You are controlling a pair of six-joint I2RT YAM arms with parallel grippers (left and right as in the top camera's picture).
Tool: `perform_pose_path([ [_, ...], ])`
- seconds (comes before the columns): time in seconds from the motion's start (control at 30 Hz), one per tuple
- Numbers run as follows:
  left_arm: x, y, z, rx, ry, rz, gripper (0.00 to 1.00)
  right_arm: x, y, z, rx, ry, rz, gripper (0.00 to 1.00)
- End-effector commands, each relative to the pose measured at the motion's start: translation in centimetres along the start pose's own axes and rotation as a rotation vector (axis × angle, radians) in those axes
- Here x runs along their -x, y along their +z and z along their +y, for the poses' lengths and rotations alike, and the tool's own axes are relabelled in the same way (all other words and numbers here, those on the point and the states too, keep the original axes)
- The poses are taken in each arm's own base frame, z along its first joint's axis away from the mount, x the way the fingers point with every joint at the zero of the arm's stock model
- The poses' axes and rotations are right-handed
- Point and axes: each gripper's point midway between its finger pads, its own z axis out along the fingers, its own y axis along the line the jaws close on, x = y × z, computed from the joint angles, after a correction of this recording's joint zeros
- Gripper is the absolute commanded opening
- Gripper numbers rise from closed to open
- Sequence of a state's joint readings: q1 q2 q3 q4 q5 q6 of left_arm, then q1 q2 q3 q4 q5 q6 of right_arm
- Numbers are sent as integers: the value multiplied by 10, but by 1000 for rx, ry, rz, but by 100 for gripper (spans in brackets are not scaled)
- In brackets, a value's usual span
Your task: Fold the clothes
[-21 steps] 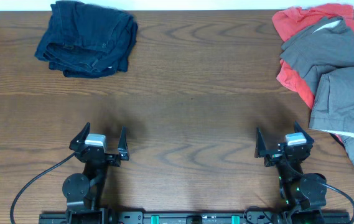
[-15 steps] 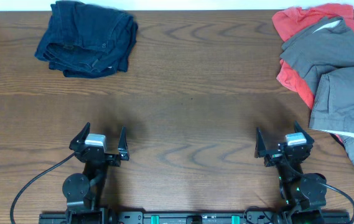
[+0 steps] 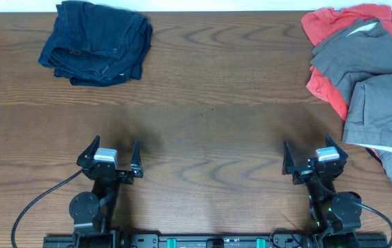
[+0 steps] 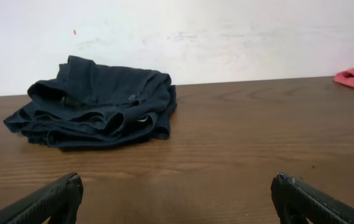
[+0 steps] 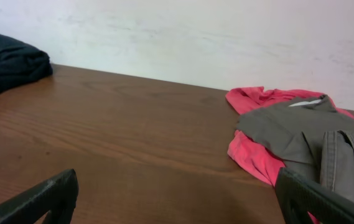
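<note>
The grey-khaki shorts [image 3: 378, 83] lie crumpled at the table's right edge, partly over a red T-shirt; they also show at the right of the right wrist view [image 5: 316, 140]. My left gripper [image 3: 111, 155] is open and empty near the front edge at the left, far from the shorts; its fingers frame bare wood in the left wrist view [image 4: 177, 196]. My right gripper [image 3: 314, 158] is open and empty near the front edge, just left of and in front of the shorts' lower end; the right wrist view [image 5: 177, 193] shows its fingers wide apart.
A folded dark navy denim garment [image 3: 98, 41] sits at the back left, also seen in the left wrist view [image 4: 96, 112]. The red T-shirt [image 3: 323, 27] lies under the shorts at the back right. A white wall [image 4: 226, 31] runs behind the brown wooden table [image 3: 209, 103].
</note>
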State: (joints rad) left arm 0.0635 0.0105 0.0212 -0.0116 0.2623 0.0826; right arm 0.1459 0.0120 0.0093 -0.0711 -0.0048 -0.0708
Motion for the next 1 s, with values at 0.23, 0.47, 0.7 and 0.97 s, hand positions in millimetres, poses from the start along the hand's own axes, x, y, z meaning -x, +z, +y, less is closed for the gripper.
perform_pose_path([
  [0.23,-16,1,-2,-11,-11,46,98,-1,0,-1,-5,-9,0,99],
  [0.47,-16,1,-2,-11,-11,46,98,-1,0,-1,-5,-9,0,99],
  [0.7,-15,1,-2,-11,-10,44,98,-1,0,-1,-5,-9,1,99],
  [0.97,-15,1,-2,-11,-10,45,98,-1,0,-1,-4,-8,0,99],
])
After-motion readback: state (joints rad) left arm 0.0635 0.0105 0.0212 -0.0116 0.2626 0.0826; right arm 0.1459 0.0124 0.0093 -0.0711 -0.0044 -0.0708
